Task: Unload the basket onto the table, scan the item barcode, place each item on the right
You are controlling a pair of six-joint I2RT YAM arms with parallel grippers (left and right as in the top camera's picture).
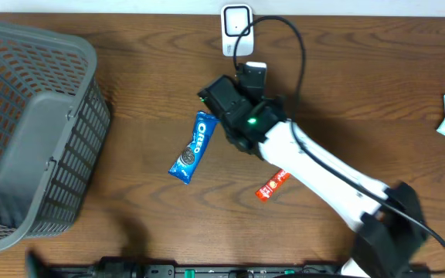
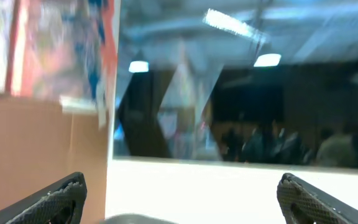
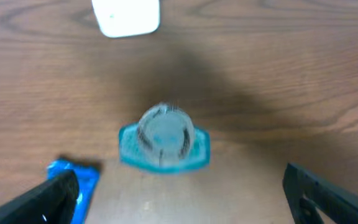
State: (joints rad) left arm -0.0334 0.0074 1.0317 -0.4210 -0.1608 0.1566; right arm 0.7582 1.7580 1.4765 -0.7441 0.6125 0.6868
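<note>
Right wrist view shows a small teal tub with a pale round top, blurred, resting on the wooden tabletop near the white scanner. The right claw gapes wide around nothing, and the left claw is equally wide and empty.

Dark brown wood-grain table, pretty plain. Out across the room it's all blurry: a couple of bright ceiling lights up top, a big dark glass pane, a white ledge under it, and a brown panel on the left with something colourful above it.
</note>
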